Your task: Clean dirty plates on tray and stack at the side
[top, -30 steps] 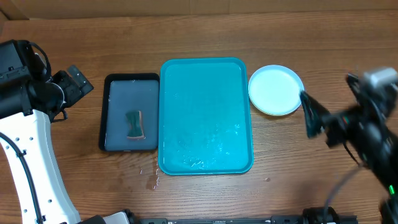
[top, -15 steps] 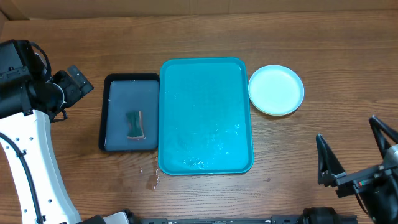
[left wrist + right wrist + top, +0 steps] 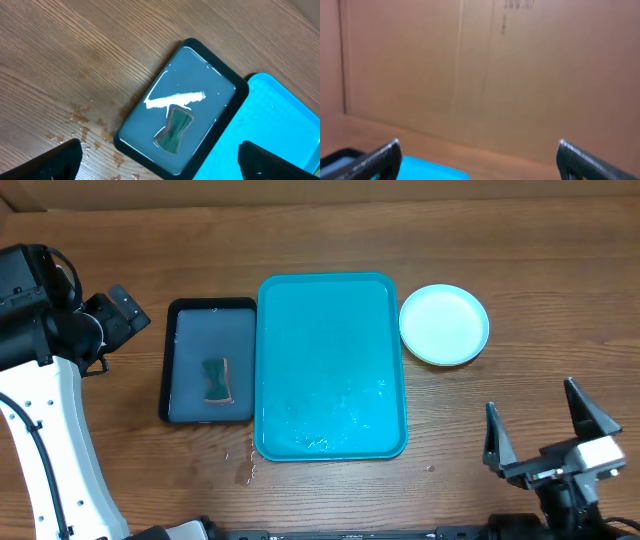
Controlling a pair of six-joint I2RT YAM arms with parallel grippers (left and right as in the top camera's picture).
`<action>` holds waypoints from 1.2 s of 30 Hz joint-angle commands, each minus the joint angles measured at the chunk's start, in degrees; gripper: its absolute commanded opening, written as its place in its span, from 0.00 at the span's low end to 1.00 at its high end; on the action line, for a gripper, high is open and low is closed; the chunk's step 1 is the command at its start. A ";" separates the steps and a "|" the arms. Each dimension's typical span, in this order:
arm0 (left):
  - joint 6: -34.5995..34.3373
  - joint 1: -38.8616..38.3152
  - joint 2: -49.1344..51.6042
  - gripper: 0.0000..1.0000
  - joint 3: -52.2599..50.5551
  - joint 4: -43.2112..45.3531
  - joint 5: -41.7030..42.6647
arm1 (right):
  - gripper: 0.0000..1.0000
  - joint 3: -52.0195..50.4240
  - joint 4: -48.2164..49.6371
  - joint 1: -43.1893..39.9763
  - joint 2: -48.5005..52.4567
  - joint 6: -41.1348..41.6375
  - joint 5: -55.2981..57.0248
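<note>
I'm watching a plate sitting just right of tray [image 3: 330,365]; left gripper [image 3: 160,157] hovering left of tray, right gripper [image 3: 530,395] right of it, both gaping wide, holding nothing.

Three views share the tray [image 3: 330,365]
Overhead looks straight down; left wrist close, angled down; right wrist faces level across it.

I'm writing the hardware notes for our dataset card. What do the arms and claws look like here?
The left arm has a white shell with a black cable running along it and bulky black joint housings. The right claw has two black, pointed fingers on a black crossbar. The left claw has black fingers too. No markings are legible.
</note>
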 commanded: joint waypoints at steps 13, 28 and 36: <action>-1.20 0.09 -0.28 1.00 0.83 0.07 -0.35 | 1.00 -23.06 34.25 -1.22 -2.45 0.94 1.88; -1.20 0.09 -0.28 1.00 0.83 0.07 -0.35 | 1.00 -32.30 37.07 -0.98 -2.49 12.55 10.56; -1.20 0.09 -0.28 1.00 0.83 0.07 -0.35 | 0.99 -32.30 23.69 -0.90 -2.49 13.60 10.60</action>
